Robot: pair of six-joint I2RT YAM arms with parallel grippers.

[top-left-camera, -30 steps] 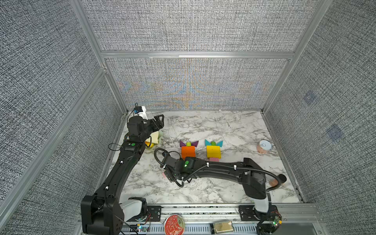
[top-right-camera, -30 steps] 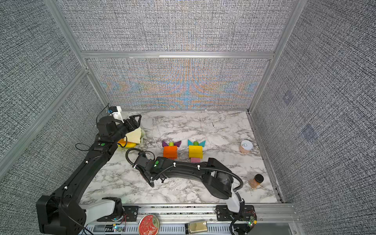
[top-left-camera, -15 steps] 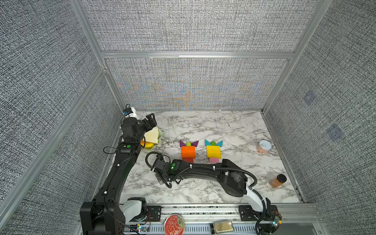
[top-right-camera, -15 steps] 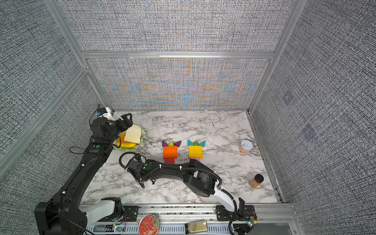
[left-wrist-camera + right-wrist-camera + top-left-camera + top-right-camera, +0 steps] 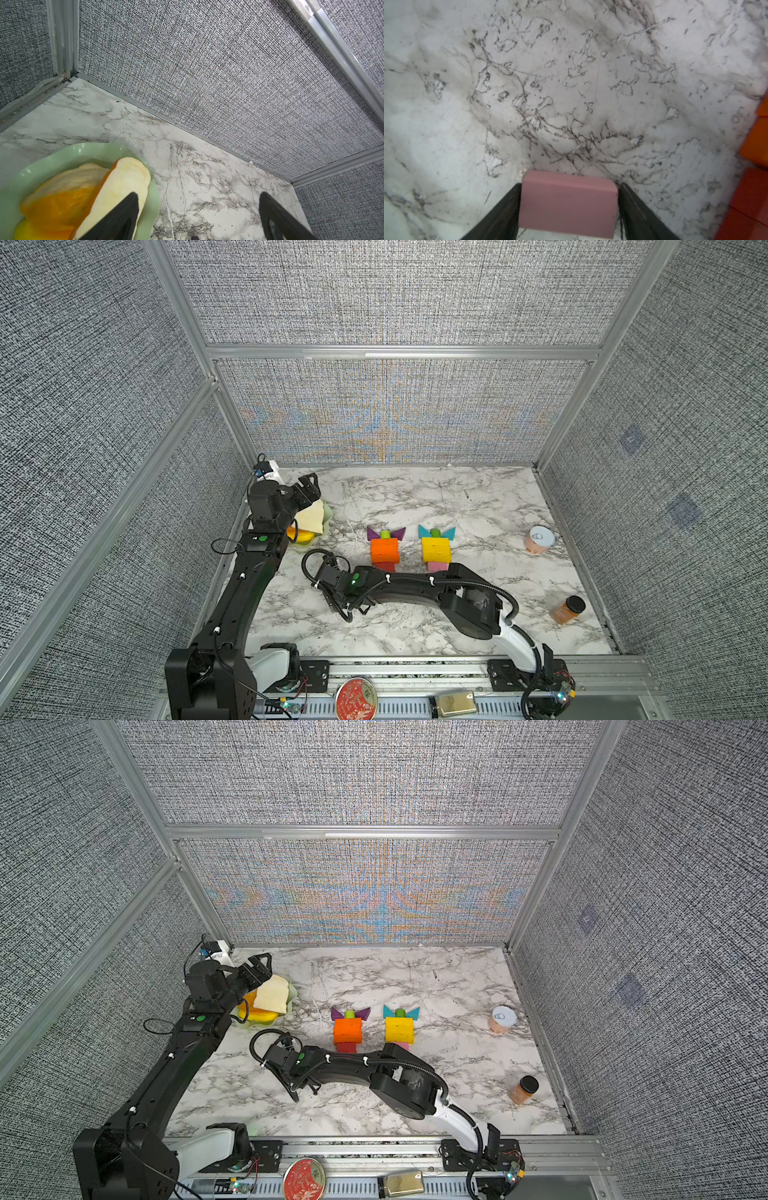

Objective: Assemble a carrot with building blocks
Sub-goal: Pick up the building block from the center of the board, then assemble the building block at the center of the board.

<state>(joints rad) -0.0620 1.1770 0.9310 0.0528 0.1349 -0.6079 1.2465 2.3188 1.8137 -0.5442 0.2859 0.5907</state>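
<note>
- Change from a second ago: my right arm has carried its elbow and wrist toward the left of the table. My left gripper has drawn nearer the rear left corner. The block figures lie as they did.
- Both top views: the left gripper hangs over the pale green plate and its bread slice.
- Two figures lie side by side mid-table. The first has orange bars with a red bar at the near end. A green stub sits between purple triangles at its far end.
- To its right are yellow bars, a pink base bar, a second green stub and teal triangles.
- My right gripper points down at marble just front-left of the red bar, and its load is hidden here. An amber jar and a white-lidded cup sit well apart at the right.
- Left wrist view: the left gripper has its fingers wide apart with nothing between them. One finger overlaps the bread slice; I cannot tell whether it touches.
- Right wrist view: my right gripper is clamped on a pink block, one finger flat against each end. I cannot tell whether the block rests on the marble. The orange bars and red bar show at the picture's edge.
</note>
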